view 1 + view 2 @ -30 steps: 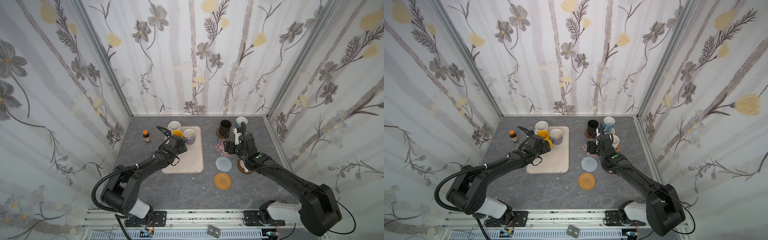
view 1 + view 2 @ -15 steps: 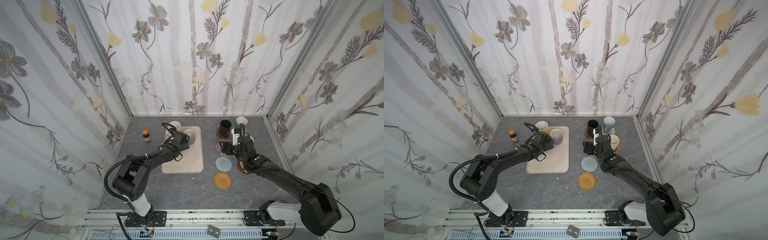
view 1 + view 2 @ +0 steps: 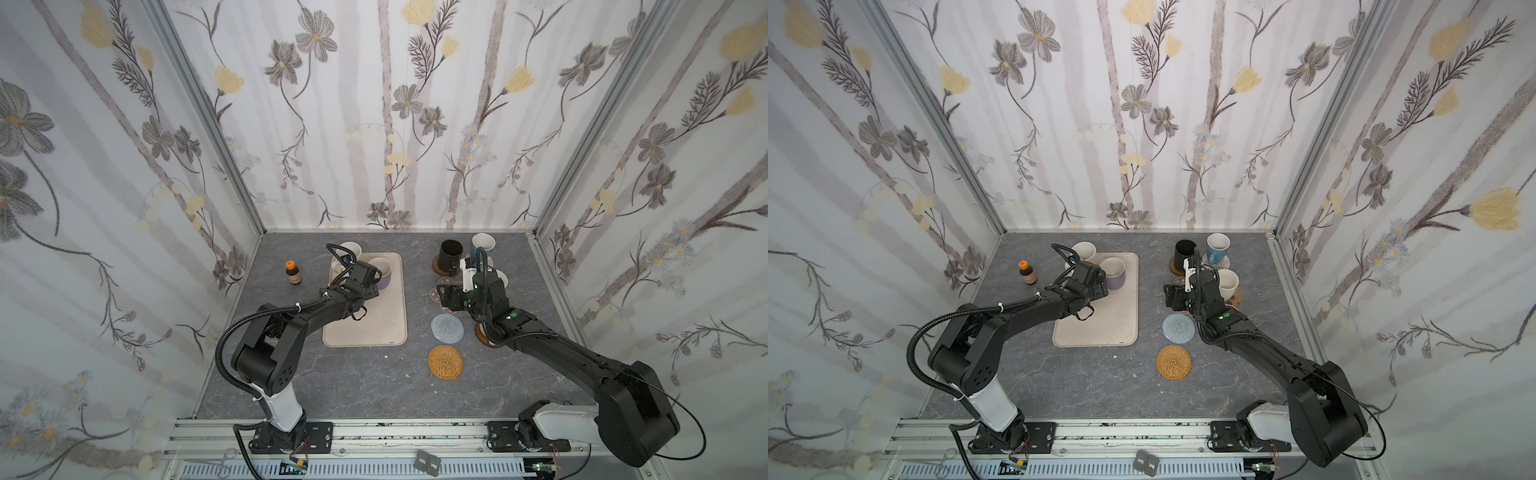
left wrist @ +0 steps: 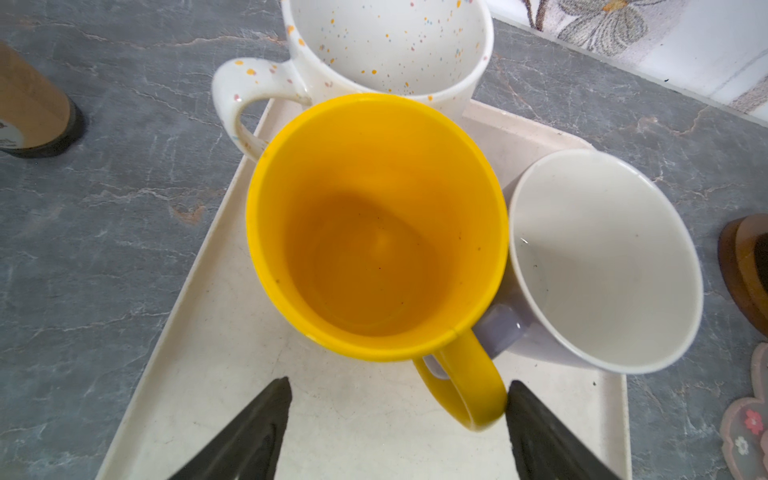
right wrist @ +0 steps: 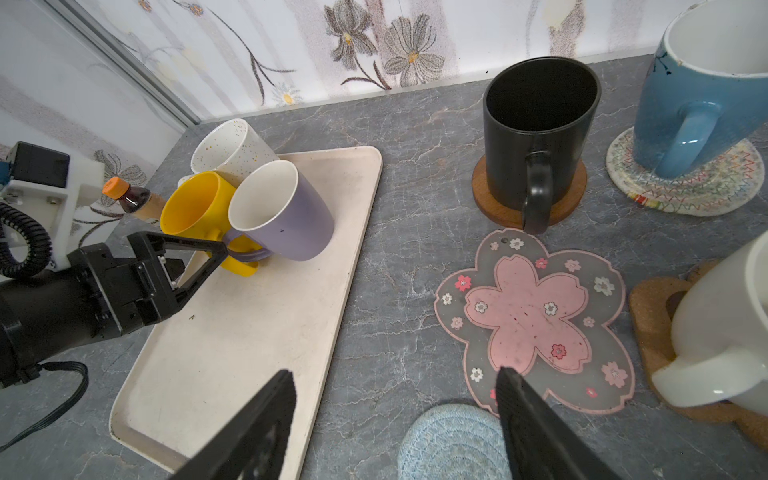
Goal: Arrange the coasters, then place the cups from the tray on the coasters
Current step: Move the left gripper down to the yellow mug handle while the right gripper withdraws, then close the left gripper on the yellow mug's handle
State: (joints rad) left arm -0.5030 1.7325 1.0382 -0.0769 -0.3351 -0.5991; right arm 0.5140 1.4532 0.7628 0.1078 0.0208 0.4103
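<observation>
Yellow mug [image 4: 374, 224] on tray [image 4: 208, 374]: handle [image 4: 478, 374] lies between my left jaws, touching one; jaws spread, nothing clamped. Right jaws off tray, spread, empty.

My left arm [image 3: 316, 309] and right arm [image 3: 561, 352] are black with white base links [image 3: 284, 409]. Behind the left gripper [image 4: 399, 388] I see a ribbed hose [image 5: 39, 237] and a white, screwed bracket [image 5: 75, 187]; behind the right gripper [image 5: 394, 374], a green light [image 3: 512, 316].
</observation>
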